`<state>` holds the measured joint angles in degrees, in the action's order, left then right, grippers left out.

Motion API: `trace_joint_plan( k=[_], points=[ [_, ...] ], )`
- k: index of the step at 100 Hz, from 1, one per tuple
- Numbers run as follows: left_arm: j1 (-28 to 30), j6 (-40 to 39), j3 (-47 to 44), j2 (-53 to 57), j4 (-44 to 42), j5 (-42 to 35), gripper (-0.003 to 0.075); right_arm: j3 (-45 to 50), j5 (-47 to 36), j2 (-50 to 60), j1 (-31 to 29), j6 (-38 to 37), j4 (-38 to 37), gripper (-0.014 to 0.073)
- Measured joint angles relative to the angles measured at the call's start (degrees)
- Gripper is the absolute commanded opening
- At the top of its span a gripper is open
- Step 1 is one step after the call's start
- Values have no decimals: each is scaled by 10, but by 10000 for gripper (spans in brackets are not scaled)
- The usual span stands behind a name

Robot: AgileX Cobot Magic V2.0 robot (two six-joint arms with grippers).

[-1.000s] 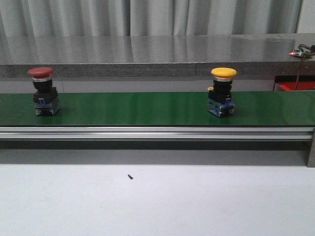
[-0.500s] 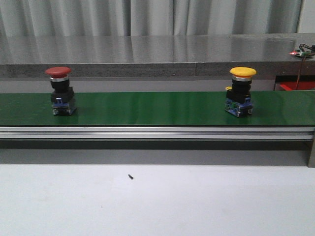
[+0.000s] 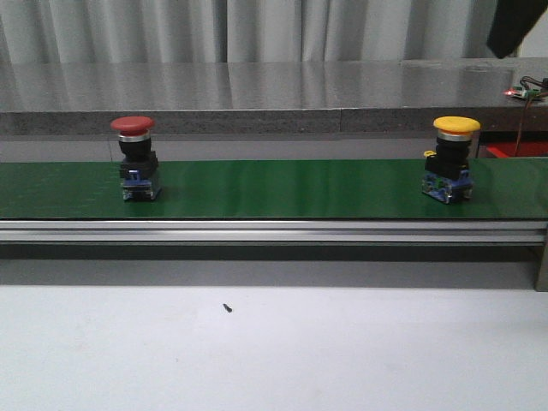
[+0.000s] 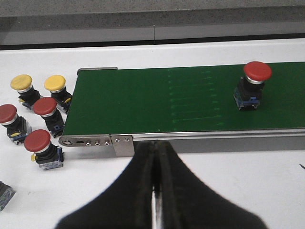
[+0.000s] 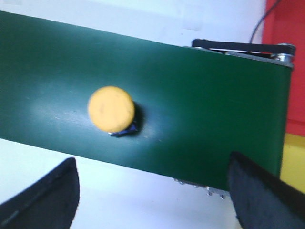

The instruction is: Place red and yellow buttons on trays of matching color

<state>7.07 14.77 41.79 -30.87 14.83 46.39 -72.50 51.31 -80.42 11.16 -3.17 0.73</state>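
On the green belt [image 3: 274, 188] stand two buttons. The red button [image 3: 134, 159] [image 4: 252, 85] is at its left part and the yellow button [image 3: 452, 159] [image 5: 111, 109] near its right end. My left gripper [image 4: 156, 145] is shut on nothing and hangs over the white table, in front of the belt's end plate. My right gripper [image 5: 152, 162] is open and looks straight down on the belt, with the yellow button beyond its fingertips. Past the belt's end show a red tray [image 5: 286, 52] [image 3: 514, 150] and a yellow tray [image 5: 293, 164].
Several spare red and yellow buttons [image 4: 45, 109] stand on the white table beside the belt's other end. A small black speck [image 3: 227, 307] lies on the table in front. A grey counter [image 3: 257, 86] runs behind the belt. A dark arm part [image 3: 512, 26] shows at top right.
Both buttons have travelled to the right along the belt. A dark arm part has come into the front view's top right corner.
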Motion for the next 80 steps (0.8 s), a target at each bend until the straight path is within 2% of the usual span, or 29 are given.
trace_joint_plan(
  k=[44, 65, 80],
  points=[
    [0, 0, 0, 0, 0, 0, -20, -52, 25, -119, 17, 6, 1, 617],
    [0, 0, 0, 0, 0, 0, -20, -56, 21, -154, 14, 8, 1, 477],
    [0, 0, 0, 0, 0, 0, -20, -56, 13, -167, 6, 9, 1, 295]
  ],
)
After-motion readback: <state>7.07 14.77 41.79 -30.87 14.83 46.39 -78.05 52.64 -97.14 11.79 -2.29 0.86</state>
